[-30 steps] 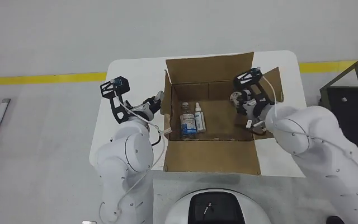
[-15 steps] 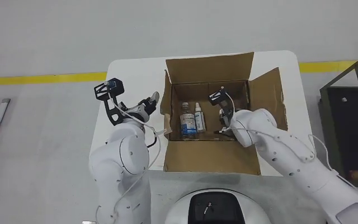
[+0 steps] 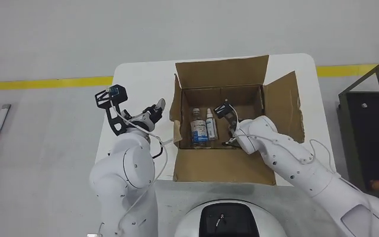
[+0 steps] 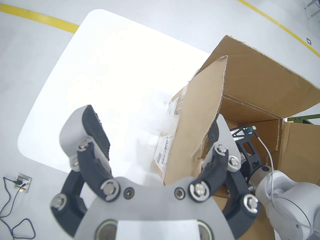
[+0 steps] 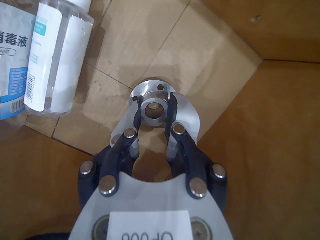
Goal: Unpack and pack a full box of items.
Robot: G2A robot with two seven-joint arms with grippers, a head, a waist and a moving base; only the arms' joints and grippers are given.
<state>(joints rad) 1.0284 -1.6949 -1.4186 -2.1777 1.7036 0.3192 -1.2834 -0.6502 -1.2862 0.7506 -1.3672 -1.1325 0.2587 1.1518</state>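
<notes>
An open cardboard box [image 3: 222, 71] stands on the white table [image 3: 142, 77]. Inside lie a large clear bottle [image 3: 199, 130] and a small white-capped spray bottle [image 3: 211, 124], side by side. My right gripper [image 3: 230, 137] is down inside the box just right of them, shut on a round metal flange [image 5: 150, 89] right at the box floor. The spray bottle [image 5: 60, 58] and the large bottle [image 5: 12, 51] lie close beside it. My left gripper [image 4: 152, 123] is open and empty, hovering just outside the box's torn left flap [image 4: 200, 116].
The box's right flap [image 3: 284, 101] is folded outward and the back flap stands up. Shipping labels [image 4: 165, 148] are stuck on the left outer wall. Bare table lies left of the box. A dark green frame [image 3: 358, 112] stands off the table's right side.
My right arm has swung from the box's right flap into the box, lowering the flange next to the bottles. The left gripper has drawn slightly left, away from the flap.
</notes>
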